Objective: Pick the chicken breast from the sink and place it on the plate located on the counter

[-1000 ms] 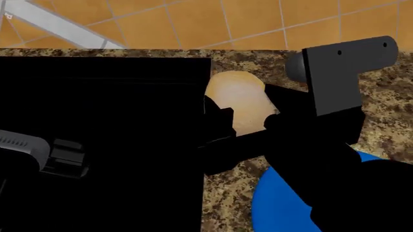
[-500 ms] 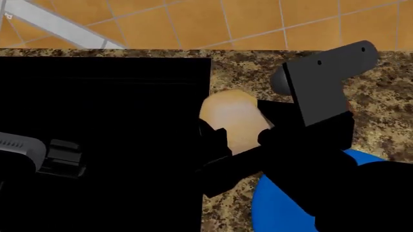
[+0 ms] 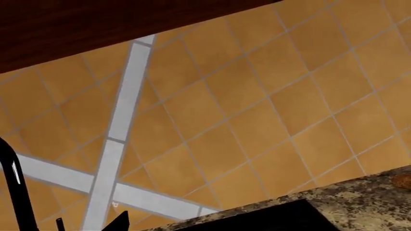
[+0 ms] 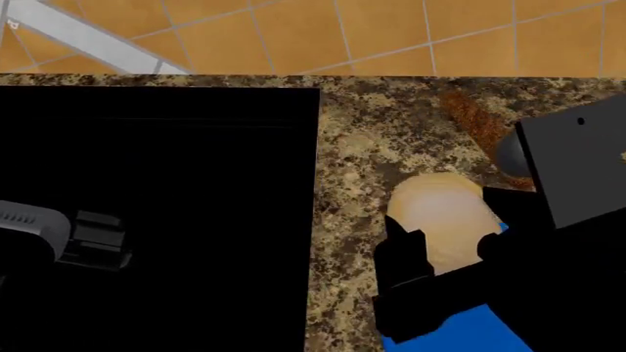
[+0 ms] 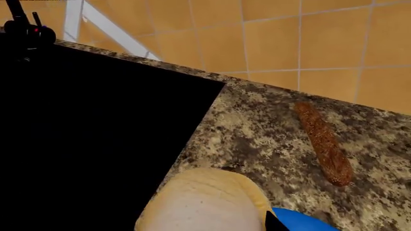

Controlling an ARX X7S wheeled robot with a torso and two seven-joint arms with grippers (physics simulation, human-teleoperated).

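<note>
The counter point(image 4: 357, 147) fills most of what I see, speckled granite in beige, brown and black, running up to a wall of orange tiles point(image 4: 391, 33) crossed by pale grey bands. Set into the counter on my left is the sink point(image 4: 157, 220), a big black rectangle so dark I can make out nothing inside it; from my right wrist camera its faucet point(image 5: 22, 29) shows at the far corner with a small red dot on it. That dot is the only mark anywhere: I can read no writing, brand or label on any object here. My right arm comes in from the lower right, with a dark grey block of its housing near the right edge. My right pincer point(image 4: 445, 249) is closed on the chicken breast point(image 4: 445, 220), a pale cream lump with a light orange tint, its black fingers pressed against both sides. The chicken is out of the sink, over the counter just right of the basin's edge and at the far left rim of the blue plate point(image 4: 470, 330), which peeks out beneath my pincer. A long reddish-brown crusty loaf point(image 5: 324, 144) lies on the counter beyond the plate, apart from it. My left pincer point(image 4: 93, 238) sits over the sink, and I cannot tell whether it is open or closed.
</note>
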